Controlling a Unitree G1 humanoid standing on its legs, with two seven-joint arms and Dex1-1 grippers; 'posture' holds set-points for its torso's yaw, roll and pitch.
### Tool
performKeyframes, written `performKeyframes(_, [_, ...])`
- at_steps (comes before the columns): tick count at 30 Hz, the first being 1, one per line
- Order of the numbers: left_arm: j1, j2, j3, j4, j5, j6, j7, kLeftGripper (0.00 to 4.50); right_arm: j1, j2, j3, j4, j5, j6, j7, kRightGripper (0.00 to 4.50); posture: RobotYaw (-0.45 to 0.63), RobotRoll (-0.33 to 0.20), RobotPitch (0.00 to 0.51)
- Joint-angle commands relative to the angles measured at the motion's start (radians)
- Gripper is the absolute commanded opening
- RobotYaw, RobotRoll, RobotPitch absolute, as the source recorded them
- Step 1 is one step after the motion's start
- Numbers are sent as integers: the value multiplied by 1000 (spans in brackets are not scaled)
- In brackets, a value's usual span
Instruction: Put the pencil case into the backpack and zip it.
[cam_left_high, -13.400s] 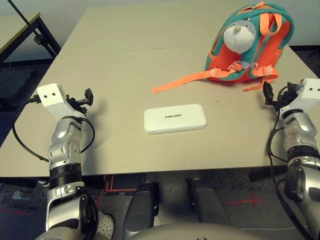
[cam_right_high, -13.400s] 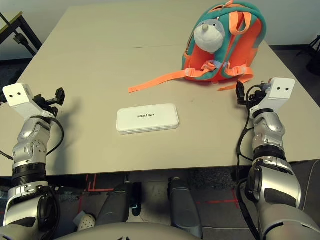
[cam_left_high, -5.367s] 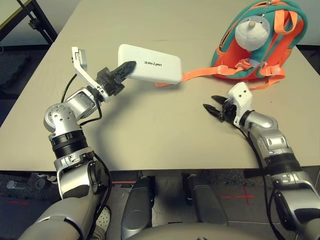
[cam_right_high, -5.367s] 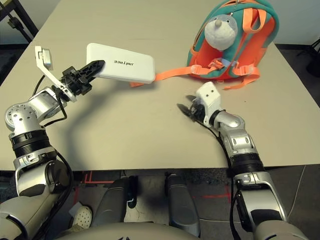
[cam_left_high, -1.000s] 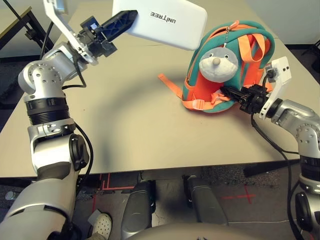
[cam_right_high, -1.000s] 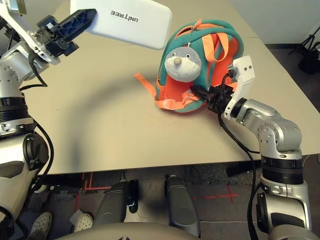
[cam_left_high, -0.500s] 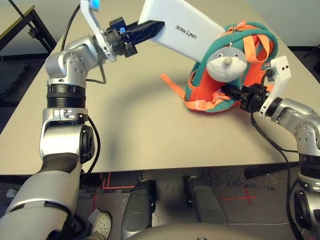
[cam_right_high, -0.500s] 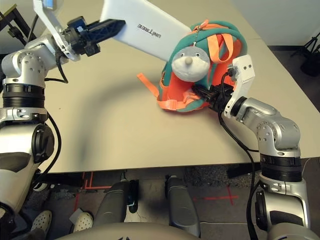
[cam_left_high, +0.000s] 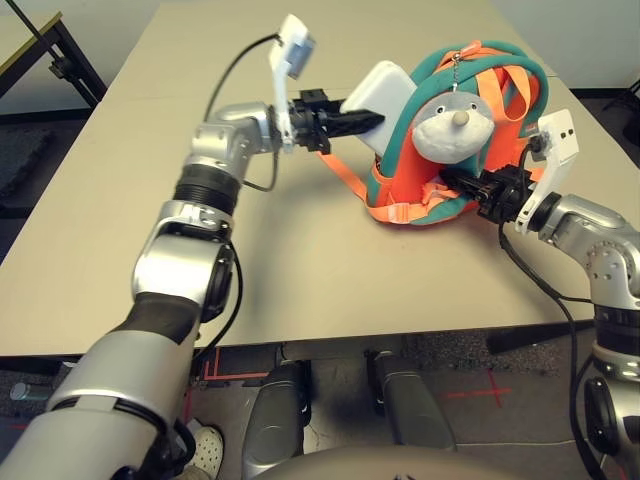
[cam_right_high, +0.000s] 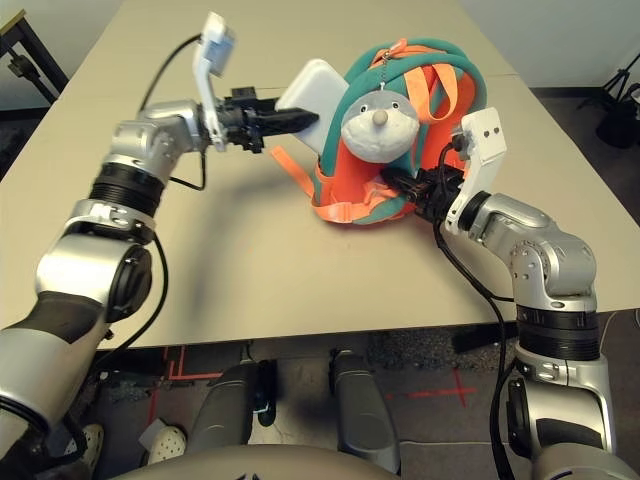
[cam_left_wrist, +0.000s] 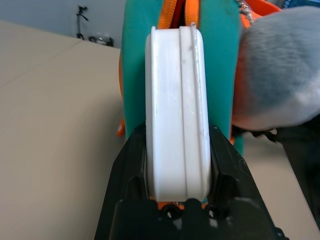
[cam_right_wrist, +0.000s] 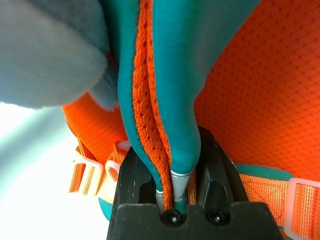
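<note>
Left claw (cam_left_high: 360, 122) is clamped on one short end of the pencil case (cam_left_high: 383, 92), fingers (cam_left_wrist: 131, 165) flat against its two broad faces. The case juts from the claw toward the backpack (cam_left_high: 500, 130), its far end against the teal rim at the pack's upper left side, beside the plush animal head (cam_left_high: 455, 125). From the head views I cannot tell whether that end is inside the opening.

Right claw (cam_left_high: 478, 190) is closed on a fold of the backpack's teal-and-orange fabric at the lower right side, below the plush head. The backpack stands on the counter (cam_left_high: 300, 270), straps toward the robot, one orange strap (cam_left_high: 345, 175) trailing on the surface under the left claw.

Left wrist view: case seen edge-on, seam line down its narrow side, teal rim directly behind it. Right wrist view: pinched teal edge with orange mesh (cam_right_wrist: 150, 115) between the fingers (cam_right_wrist: 132, 185), and a strap buckle (cam_right_wrist: 85, 172) beside them.
</note>
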Motion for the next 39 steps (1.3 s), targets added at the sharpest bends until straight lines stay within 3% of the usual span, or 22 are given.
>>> performKeyframes(1, [-6, -45, 12, 70, 51, -83, 106, 1400, 7, 9, 33, -14, -12, 13, -5, 832, -163, 0, 131])
performKeyframes(2, [-9, -46, 26, 73, 45, -82, 114, 1400, 8, 10, 33, -16, -12, 14, -5, 832, -164, 0, 131])
performKeyframes(3, [-14, -43, 44, 67, 31, -69, 119, 2126, 9, 11, 33, -19, -12, 16, -5, 832, -166, 0, 133])
performKeyframes(9, [10, 19, 104, -81, -31, 52, 90, 4413, 16, 12, 33, -25, -13, 17, -7, 832, -167, 0, 143])
performKeyframes(20, [218, 148, 142, -563, -138, 366, 152, 4500, 11, 34, 52, -4, -24, 5, -4, 829, -155, 0, 154])
performKeyframes(23, [249, 160, 150, -602, -160, 413, 176, 3907, 9, 38, 55, 0, -28, 2, -2, 829, -142, 0, 161])
performKeyframes(31, [292, 156, 139, -639, -163, 443, 231, 626, 6, 42, 63, 8, -32, -5, 1, 829, -140, 0, 162])
performKeyframes(33, [285, 149, 130, -623, -158, 436, 232, 32, 4, 42, 63, 10, -33, -6, 1, 829, -143, 0, 161])
performKeyframes(39, [247, 60, 87, -508, -126, 367, 239, 0, 2, 35, 54, 24, -43, -19, 2, 829, -153, 0, 157])
